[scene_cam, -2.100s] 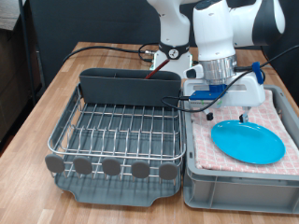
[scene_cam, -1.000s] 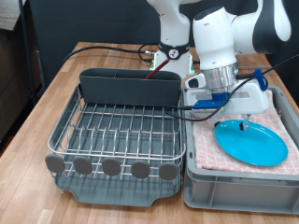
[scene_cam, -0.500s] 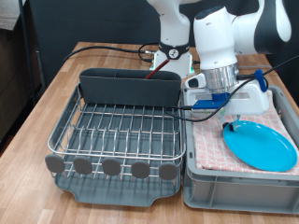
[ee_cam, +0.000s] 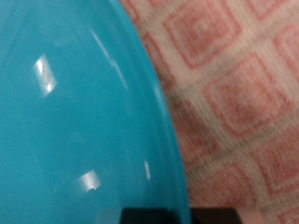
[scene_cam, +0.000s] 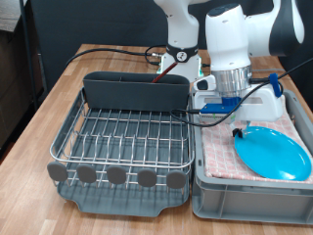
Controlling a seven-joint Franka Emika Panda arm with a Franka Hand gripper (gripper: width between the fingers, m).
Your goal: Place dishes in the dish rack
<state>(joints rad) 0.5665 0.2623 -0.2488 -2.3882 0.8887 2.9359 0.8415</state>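
The light-blue plate (scene_cam: 279, 155) lies on the pink checked cloth (scene_cam: 293, 116) in the grey bin (scene_cam: 245, 196) at the exterior view's right. My gripper (scene_cam: 240, 131) is low at the plate's left rim, touching or just above it. In the wrist view the plate (ee_cam: 75, 112) fills most of the picture, its rim running down to a dark finger part at the frame's edge, with the cloth (ee_cam: 243, 84) beside it. The silver wire dish rack (scene_cam: 122, 137) with its grey trough (scene_cam: 135, 90) stands at the left and holds no dishes. The cup and the spoon are out of view.
The bin's walls surround the plate. Black cables (scene_cam: 117, 49) run across the wooden table behind the rack. The robot's base (scene_cam: 181, 54) stands behind the rack and bin.
The gripper has moved a little way to the plate's left rim. The plate has shifted to the right in the bin.
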